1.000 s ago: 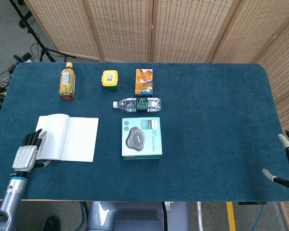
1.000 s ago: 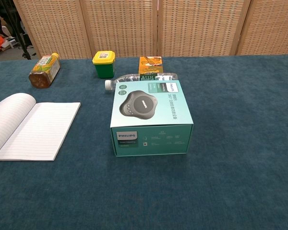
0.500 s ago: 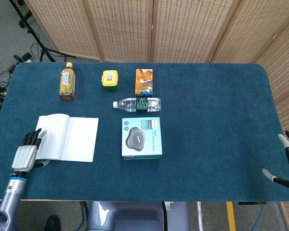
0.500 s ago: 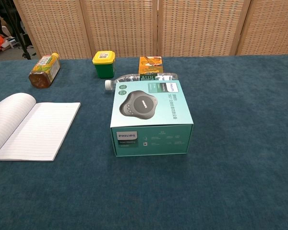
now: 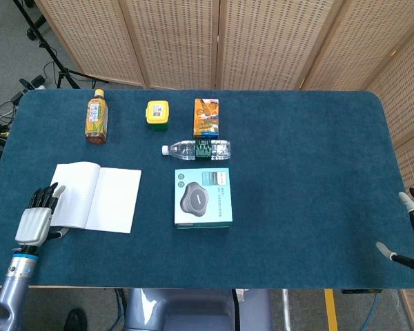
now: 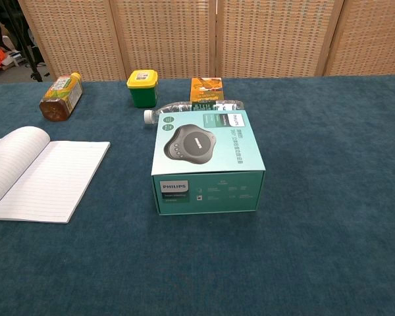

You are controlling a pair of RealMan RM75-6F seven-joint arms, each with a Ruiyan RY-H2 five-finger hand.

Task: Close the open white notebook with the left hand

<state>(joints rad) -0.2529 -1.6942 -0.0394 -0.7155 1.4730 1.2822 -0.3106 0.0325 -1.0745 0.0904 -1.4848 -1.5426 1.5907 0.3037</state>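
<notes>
Notebook (image 5: 96, 197) lies just right of the left hand's fingers (image 5: 44, 200) — boxed speaker (image 5: 203, 198) further right, water bottle (image 5: 196, 149) behind it.

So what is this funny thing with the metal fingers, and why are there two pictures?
It is a robot with two arms. One camera looks down from its head, one looks forward from its chest. The left robot hand sits at the edge of the open white notebook. The right robot hand waits at the table's right edge, holding nothing. On the blue table also lie a teal box, a water bottle, a tea bottle, a yellow-lidded jar and an orange carton.
</notes>
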